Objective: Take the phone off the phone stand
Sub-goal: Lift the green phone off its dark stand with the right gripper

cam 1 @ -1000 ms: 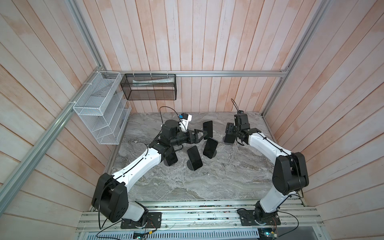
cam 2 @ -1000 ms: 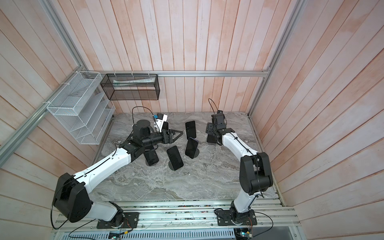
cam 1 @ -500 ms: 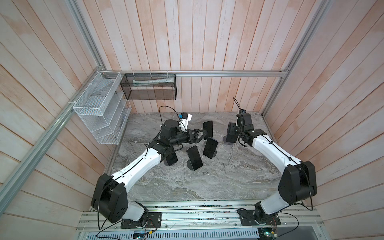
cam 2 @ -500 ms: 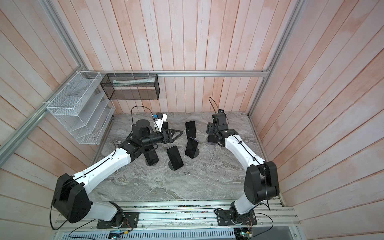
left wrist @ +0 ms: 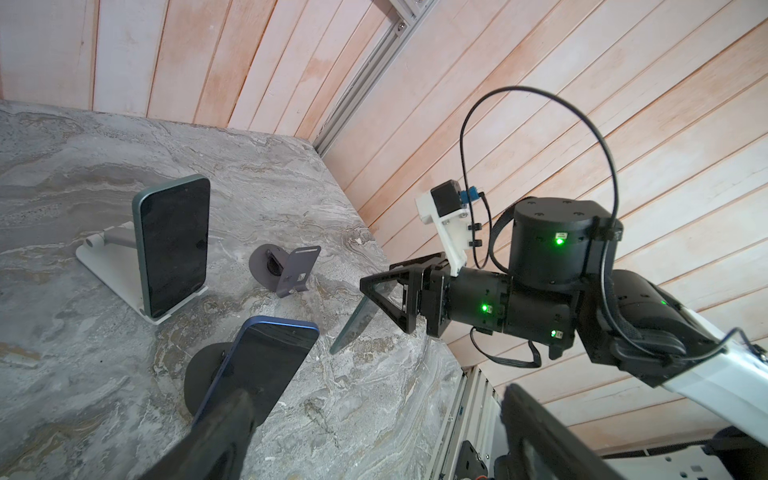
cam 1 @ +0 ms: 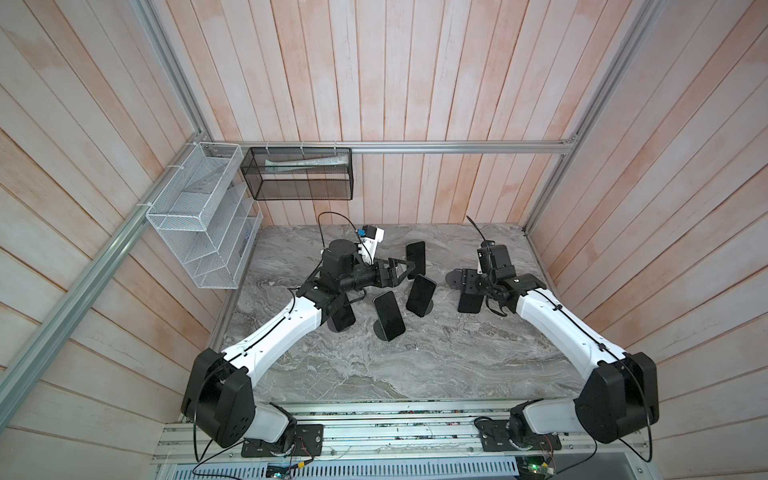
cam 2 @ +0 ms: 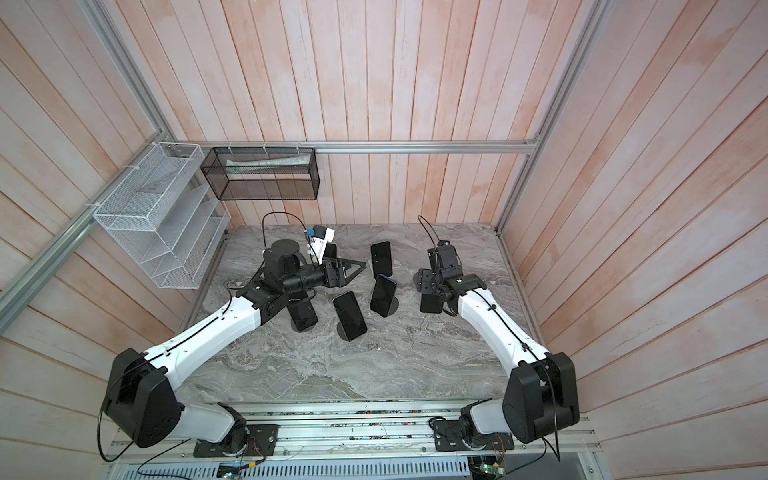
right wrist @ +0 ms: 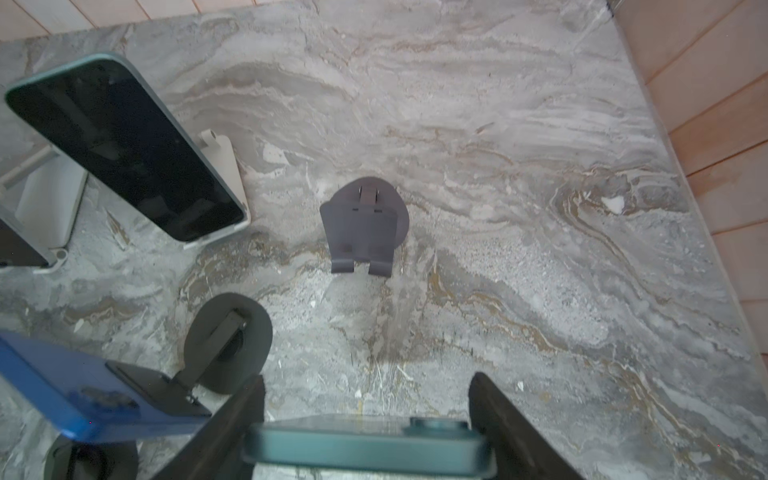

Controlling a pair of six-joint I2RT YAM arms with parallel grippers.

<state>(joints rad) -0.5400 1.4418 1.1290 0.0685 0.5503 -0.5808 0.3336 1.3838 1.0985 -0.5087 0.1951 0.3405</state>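
- Right jaws: closed on the two long edges of a teal phone (right wrist: 365,446), which hangs tilted and is off its stand. Whether its lower end touches the bench cannot be told.
- Left jaws: spread wide and empty, with both fingers well above the bench.
- Phone stand (right wrist: 361,224): small, grey, round foot, empty; it sits on the bench near the held phone.
- Bench (cam 1: 415,365): grey veined stone-look slab running from wall to wall.
- Other phones: the blue one leans on a black round-foot stand (right wrist: 226,345). A green one (left wrist: 172,245) is propped on a white stand (left wrist: 104,249). Two more (cam 1: 388,313) are propped on round-foot stands near the left arm in both top views.
- Walls (cam 1: 415,83): pale pink wooden planks on three sides.
- Rails (cam 1: 415,146): aluminium, across the back and along the corners.
- Fittings: a white wire rack (cam 1: 195,216) on the left wall and a black mesh basket (cam 1: 299,178) on the back wall.
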